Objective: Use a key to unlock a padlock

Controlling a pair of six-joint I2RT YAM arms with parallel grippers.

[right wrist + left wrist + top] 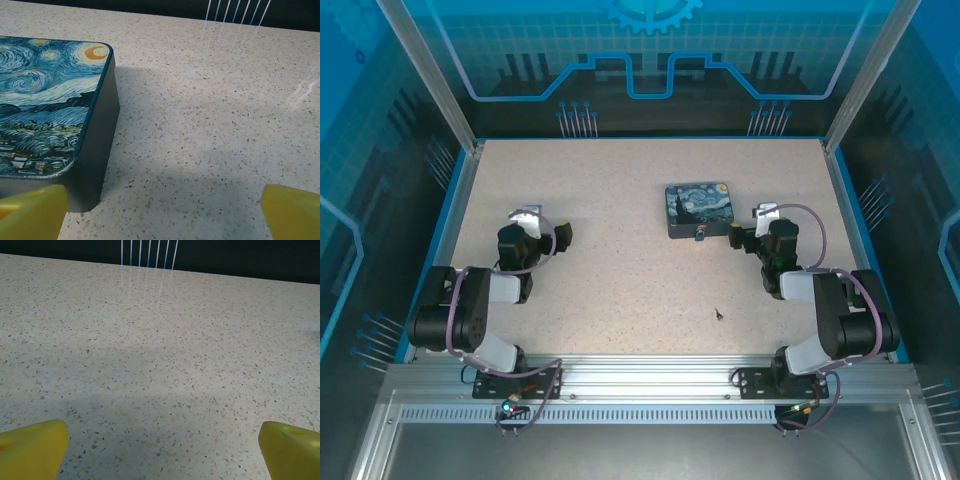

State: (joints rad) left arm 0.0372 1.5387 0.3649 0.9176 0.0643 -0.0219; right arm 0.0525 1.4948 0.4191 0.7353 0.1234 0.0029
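Speckled tabletop carries a starry-night box; the tiny padlock sits at its near side; the key lies well apart, toward the near edge; left gripper and right gripper both gape wide, holding nothing.

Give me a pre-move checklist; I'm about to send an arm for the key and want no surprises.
1. Key lies free on the table, apart from everything: ok.
2. Padlock sits at the near side of the painted box: ok. Locked or not: cannot tell.
3. Left gripper: jaws open, nothing between them: ok.
4. Right gripper: jaws open, nothing held: ok.
5. Right gripper's clearance from the box corner: close; touching or not, cannot tell.
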